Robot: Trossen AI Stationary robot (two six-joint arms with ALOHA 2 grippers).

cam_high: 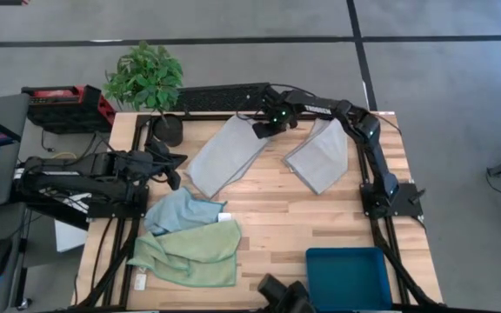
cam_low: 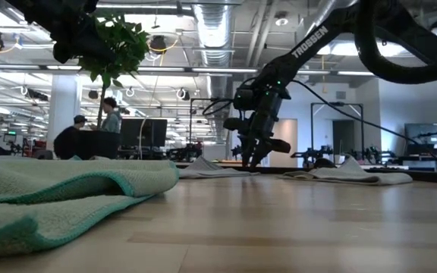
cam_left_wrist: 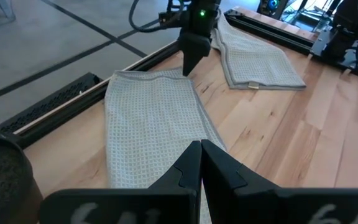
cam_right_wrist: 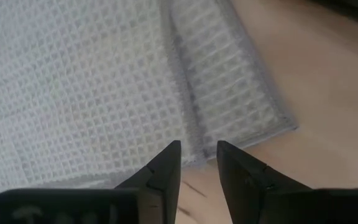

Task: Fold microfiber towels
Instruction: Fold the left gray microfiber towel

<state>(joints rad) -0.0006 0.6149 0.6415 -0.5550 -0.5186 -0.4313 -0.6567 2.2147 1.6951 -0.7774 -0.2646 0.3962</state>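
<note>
Light wooden plank counter [cam_high: 277, 217], dark-framed, carrying four cloths and one bin.

Light grey waffle-weave microfiber towel, folded long [cam_high: 226, 154]: lies flat at the far middle of the counter, running diagonally.

Second light grey waffle-weave microfiber towel [cam_high: 320, 155]: folded, lying to the right of the first and apart from it, beside the right arm's reach.

Light blue microfiber towel [cam_high: 181, 210]: crumpled, on the left half of the counter, its near edge touching the green one.

Pale green microfiber towel [cam_high: 190, 254]: loosely doubled over, at the near left corner.

Dark teal rectangular rigid bin [cam_high: 348, 276]: near right edge of the counter, well apart from the cloths.

Right pincer [cam_high: 266, 129]: poised over the far end of the first grey towel, at its corner edge; fingers [cam_right_wrist: 166, 167] stand narrowly apart with the towel's hemmed corner just ahead of the gap, nothing gripped.

Left pincer [cam_left_wrist: 201, 148]: waiting at the left side of the counter, pointing toward the first grey towel; fingers pressed together, empty.

Potted green leafy plant [cam_high: 146, 78]: far left corner.
</note>
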